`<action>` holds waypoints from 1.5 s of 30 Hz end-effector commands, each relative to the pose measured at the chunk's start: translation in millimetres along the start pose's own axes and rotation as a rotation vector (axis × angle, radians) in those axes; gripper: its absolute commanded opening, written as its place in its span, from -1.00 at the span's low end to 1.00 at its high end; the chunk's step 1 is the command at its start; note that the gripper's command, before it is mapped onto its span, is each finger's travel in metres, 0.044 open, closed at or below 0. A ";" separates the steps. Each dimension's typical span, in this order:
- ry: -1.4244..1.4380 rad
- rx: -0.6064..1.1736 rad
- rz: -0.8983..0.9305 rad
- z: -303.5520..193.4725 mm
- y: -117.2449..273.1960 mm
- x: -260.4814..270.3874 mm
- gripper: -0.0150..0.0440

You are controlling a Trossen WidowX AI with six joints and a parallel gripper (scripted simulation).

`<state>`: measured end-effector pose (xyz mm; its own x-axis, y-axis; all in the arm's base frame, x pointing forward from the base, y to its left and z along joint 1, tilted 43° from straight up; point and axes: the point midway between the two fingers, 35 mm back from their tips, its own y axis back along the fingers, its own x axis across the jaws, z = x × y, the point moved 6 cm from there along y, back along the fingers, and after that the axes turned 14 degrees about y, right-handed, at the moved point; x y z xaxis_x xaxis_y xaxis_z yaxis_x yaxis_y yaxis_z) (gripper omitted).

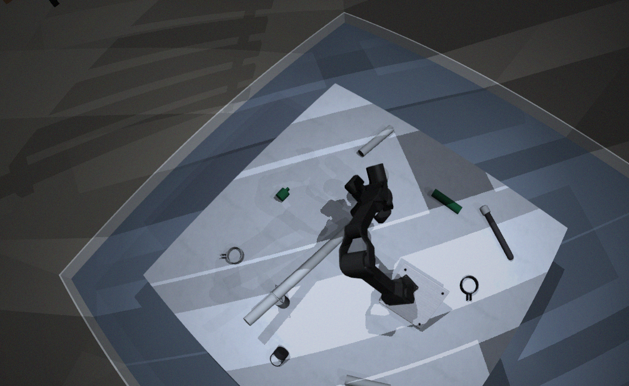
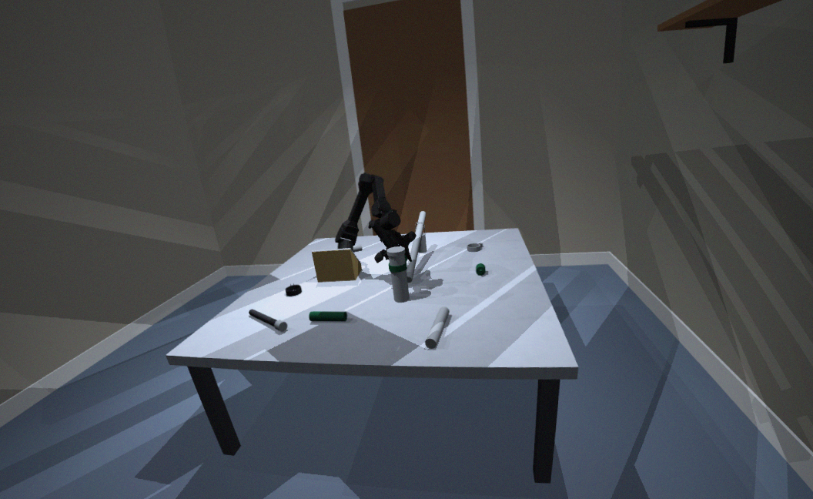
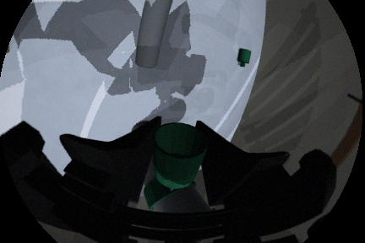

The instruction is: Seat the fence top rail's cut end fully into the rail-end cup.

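Observation:
My gripper (image 3: 178,122) is shut on the green rail-end cup (image 3: 179,151), whose open mouth faces up in the wrist view. The cup hangs by the green brace band (image 2: 397,268) (image 3: 153,195), high on the upright grey big post (image 2: 400,289) (image 3: 182,201), just below the post cap (image 2: 396,252). The long grey rail (image 1: 307,264) (image 2: 416,245) (image 3: 156,20) passes through the wire loop cap (image 1: 279,300) on the small post (image 2: 423,246). It slopes down to its cut end, which is low near the table, outside the cup and apart from the fingers. The top view hides the cup.
On the table (image 2: 372,364) lie a small green fitting (image 1: 282,193) (image 2: 480,269) (image 3: 244,56), a pale tube (image 1: 375,142) (image 2: 438,326), a green tube (image 1: 446,201) (image 2: 328,316), a dark rod (image 1: 498,234) (image 2: 265,319), and two ring clamps. A yellow block (image 2: 333,265) stands left of the post.

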<state>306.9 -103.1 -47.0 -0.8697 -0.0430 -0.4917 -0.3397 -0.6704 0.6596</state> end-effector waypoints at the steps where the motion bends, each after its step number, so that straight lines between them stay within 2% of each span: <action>1: -0.001 0.000 0.000 0.0 0.0 0.0 -0.31; 16: -0.006 0.002 0.000 12.1 13.1 -12.2 1.00; 24: -0.014 0.004 0.000 32.1 32.6 -28.2 1.00; 29: -0.024 0.003 -0.002 31.1 31.9 -28.3 1.00; 41: -1.112 -0.017 0.007 102.2 95.7 -77.0 1.00; 45: -1.313 -0.020 0.011 118.0 107.4 -82.8 1.00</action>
<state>307.3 -93.6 67.6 -0.8907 0.4536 0.0315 -0.3230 -0.6800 0.6583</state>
